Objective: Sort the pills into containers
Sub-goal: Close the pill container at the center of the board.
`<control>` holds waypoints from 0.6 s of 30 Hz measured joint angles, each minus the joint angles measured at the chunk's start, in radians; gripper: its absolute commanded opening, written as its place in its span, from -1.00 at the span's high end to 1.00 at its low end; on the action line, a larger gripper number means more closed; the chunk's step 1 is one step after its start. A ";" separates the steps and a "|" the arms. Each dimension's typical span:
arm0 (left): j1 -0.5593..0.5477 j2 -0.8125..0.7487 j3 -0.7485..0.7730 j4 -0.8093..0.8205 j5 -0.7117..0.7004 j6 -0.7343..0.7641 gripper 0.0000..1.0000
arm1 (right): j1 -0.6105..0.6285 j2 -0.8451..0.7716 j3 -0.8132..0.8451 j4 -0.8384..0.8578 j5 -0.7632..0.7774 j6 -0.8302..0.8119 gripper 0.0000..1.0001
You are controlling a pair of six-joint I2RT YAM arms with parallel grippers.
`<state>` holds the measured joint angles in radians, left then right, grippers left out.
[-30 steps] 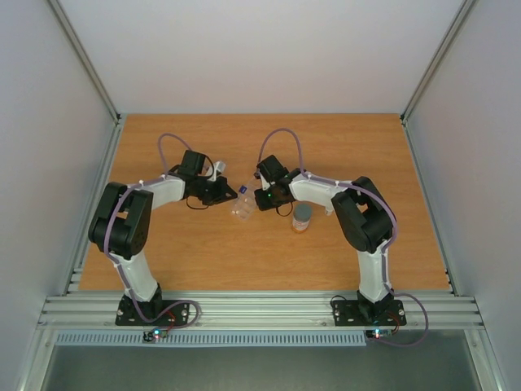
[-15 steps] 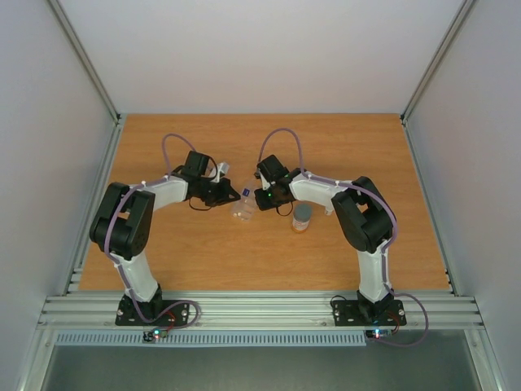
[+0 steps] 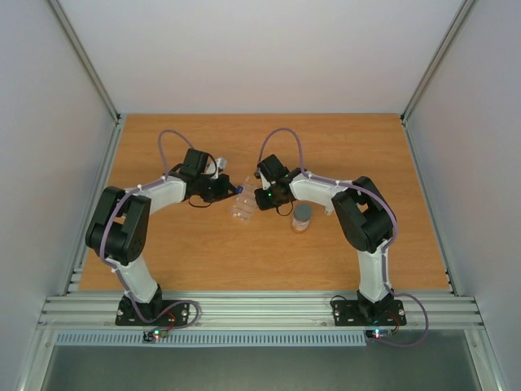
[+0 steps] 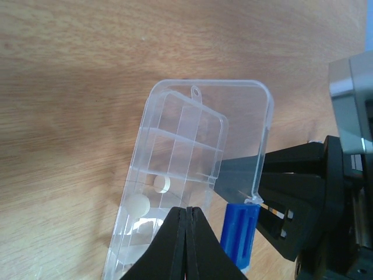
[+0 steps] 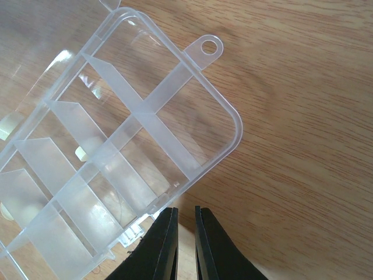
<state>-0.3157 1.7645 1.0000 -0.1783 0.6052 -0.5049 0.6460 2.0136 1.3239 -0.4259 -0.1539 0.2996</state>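
Grey-capped bottle stands nearest on the counter; just beyond it the pill box lies open at mid-counter; left end effector is pressed shut above its cells; right end effector is narrowed to a slit at the rim, perhaps nipping it. Only the wrist views reveal white pills in some cells, others bare; sorting appears partly done; a blue piece sits beside the lid.

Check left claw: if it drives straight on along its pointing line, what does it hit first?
The clear pill box: the shut left claw points at its near end, close to a white pill. Depth is unclear, so it could pass just over the rim.
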 measured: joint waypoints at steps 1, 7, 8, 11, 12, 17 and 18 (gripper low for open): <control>0.000 -0.005 0.000 0.003 -0.006 -0.003 0.98 | 0.000 0.000 0.000 0.000 0.000 0.000 0.79; 0.000 -0.013 -0.010 0.010 -0.032 -0.008 0.98 | -0.002 0.000 0.000 0.000 -0.002 0.000 0.79; 0.000 -0.013 -0.014 0.010 -0.037 -0.008 0.98 | -0.002 0.000 0.000 0.000 -0.002 0.000 0.79; 0.000 -0.013 -0.023 0.006 -0.048 -0.011 0.98 | -0.002 0.000 0.000 0.000 -0.003 0.000 0.79; 0.000 -0.013 -0.023 0.006 -0.052 -0.011 0.98 | -0.002 0.000 0.000 0.000 -0.003 0.000 0.79; 0.000 -0.013 -0.027 0.007 -0.071 -0.015 0.98 | -0.002 0.000 0.000 0.000 -0.004 0.000 0.79; 0.000 -0.013 -0.029 0.006 -0.075 -0.016 0.98 | -0.002 0.000 0.000 0.000 -0.004 0.000 0.79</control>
<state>-0.3161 1.7519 0.9707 -0.1719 0.5301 -0.5205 0.6441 2.0136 1.3235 -0.4259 -0.1581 0.2993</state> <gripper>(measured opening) 0.008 0.105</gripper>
